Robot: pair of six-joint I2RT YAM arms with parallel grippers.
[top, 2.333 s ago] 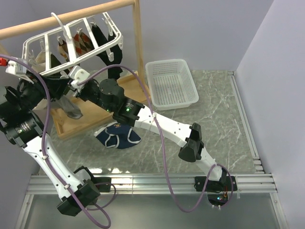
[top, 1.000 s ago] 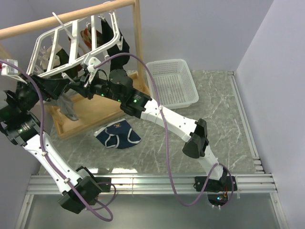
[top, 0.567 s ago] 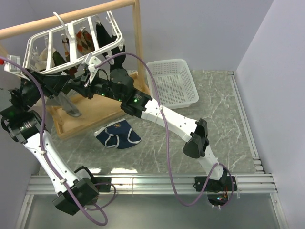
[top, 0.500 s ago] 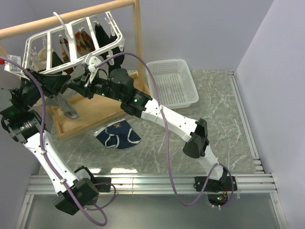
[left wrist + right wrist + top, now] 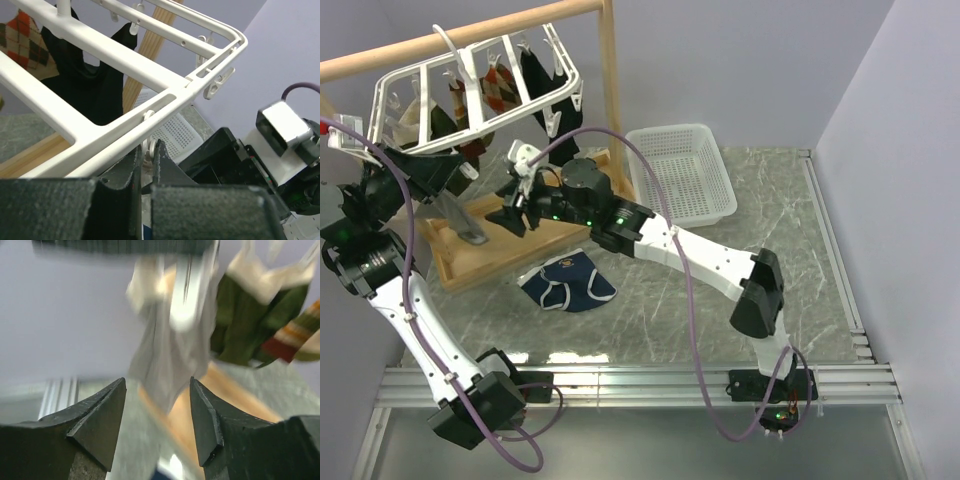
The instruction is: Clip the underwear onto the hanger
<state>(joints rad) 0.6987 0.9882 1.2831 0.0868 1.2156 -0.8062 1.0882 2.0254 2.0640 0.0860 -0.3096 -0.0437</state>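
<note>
The navy underwear (image 5: 566,283) with white trim lies loose on the marble table, touched by neither gripper. The white grid hanger (image 5: 470,95) hangs tilted from the wooden rail, with socks and dark garments clipped to it. My left gripper (image 5: 461,171) is under its near edge; in the left wrist view (image 5: 148,149) it is shut on a small white clip (image 5: 148,145) dangling from the hanger frame (image 5: 125,72). My right gripper (image 5: 513,213) is open and empty above the wooden base, below the hanger. The right wrist view is blurred, with the fingers (image 5: 105,412) wide apart.
A wooden rail stand (image 5: 611,90) with a tray-like base (image 5: 520,238) holds the hanger. A white plastic basket (image 5: 680,175) stands at the back, right of the stand. A grey cloth (image 5: 170,350) and green socks (image 5: 245,325) hang ahead of the right gripper.
My right gripper has drawn back from the hanger, down and to the right, and is open. The hanger has swung and settled. My left gripper stays at the hanger's edge. The underwear has not moved.
</note>
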